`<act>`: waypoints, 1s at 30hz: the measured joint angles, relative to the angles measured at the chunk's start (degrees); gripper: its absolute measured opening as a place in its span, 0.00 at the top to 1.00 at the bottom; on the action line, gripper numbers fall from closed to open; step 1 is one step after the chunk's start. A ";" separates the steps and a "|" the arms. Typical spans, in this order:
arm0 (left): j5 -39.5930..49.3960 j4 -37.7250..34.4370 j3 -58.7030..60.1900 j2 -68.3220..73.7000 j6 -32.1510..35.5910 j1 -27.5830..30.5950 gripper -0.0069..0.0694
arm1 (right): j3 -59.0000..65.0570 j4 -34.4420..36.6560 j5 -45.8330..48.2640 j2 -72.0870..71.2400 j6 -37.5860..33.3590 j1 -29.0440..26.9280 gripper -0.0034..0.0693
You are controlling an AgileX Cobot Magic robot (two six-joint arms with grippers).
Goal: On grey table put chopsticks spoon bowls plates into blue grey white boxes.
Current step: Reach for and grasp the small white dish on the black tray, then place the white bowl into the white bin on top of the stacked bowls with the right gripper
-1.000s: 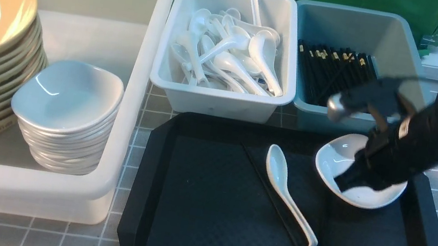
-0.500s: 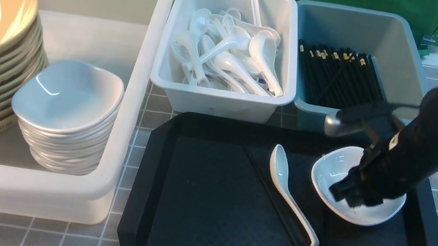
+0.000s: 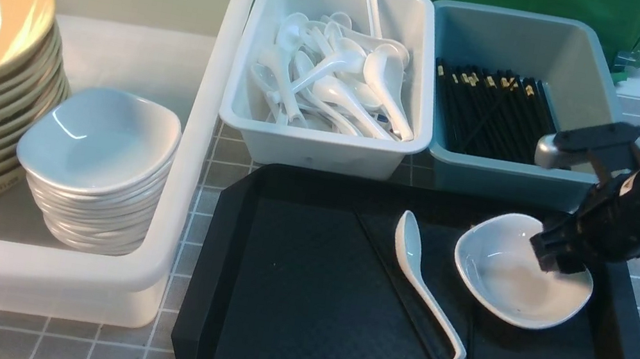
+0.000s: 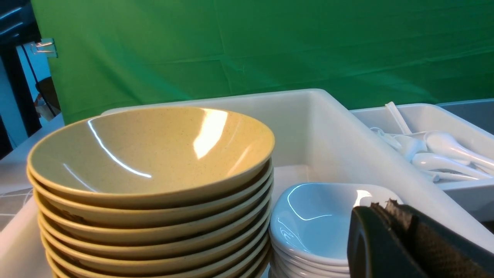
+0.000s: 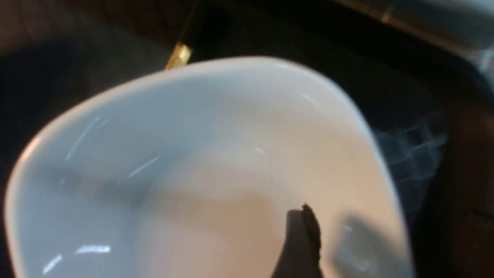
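Plate (image 3: 511,283) lies on the black tray (image 3: 305,307), lower right of the front view, beside spoon (image 3: 411,253) and chopsticks (image 3: 403,304). The right gripper (image 3: 552,257) hangs over its right rim; its jaws are open. The left gripper (image 4: 376,210) is clenched.

On tray (image 3: 305,307), spoon (image 3: 424,290) left of plate (image 3: 509,289); boxes (image 3: 326,141) behind tray, on table (image 3: 232,155).
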 joint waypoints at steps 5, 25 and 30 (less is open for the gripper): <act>0.00 0.14 0.00 0.00 0.00 0.00 0.92 | 0.00 5.20 2.38 1.05 -0.04 0.13 0.61; -0.05 0.48 0.00 0.00 0.00 0.00 0.92 | 0.02 70.13 -4.08 -20.32 -42.57 9.11 0.86; -0.05 0.48 0.00 0.00 0.00 0.00 0.92 | -7.31 97.44 -25.13 -7.73 -71.97 27.58 0.86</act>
